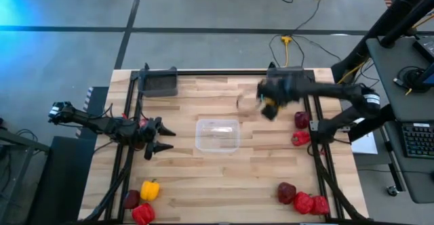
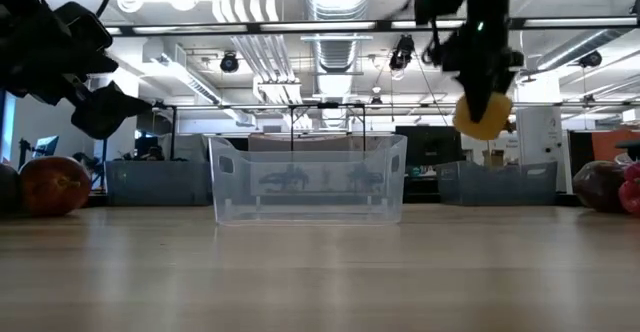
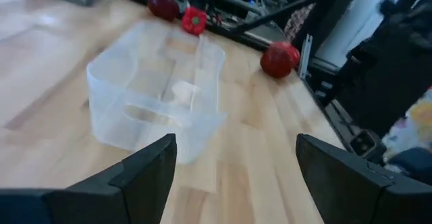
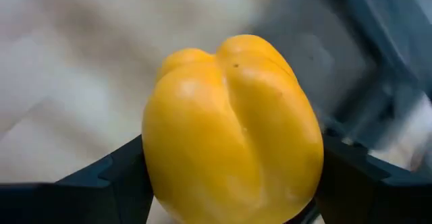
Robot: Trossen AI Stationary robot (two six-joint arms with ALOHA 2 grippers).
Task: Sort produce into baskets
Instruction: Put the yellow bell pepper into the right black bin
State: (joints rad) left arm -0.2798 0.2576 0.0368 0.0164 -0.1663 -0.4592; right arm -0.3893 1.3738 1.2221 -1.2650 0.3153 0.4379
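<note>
Two dark, near-black jointed arms, left arm thin, right arm bulkier with a white band near one joint, flat matte wedge-shaped fingers, black cables along the links

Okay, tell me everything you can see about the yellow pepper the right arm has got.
The yellow bell pepper is smooth, glossy and lobed, with a deep crease running down its face and a tiny dark speck near the top. It is clamped between the two dark fingers of the right gripper, which press on its sides. It hangs in the air well above the wooden table, touching nothing else, between the clear container and the far right tray. Its stem is not visible.
</note>
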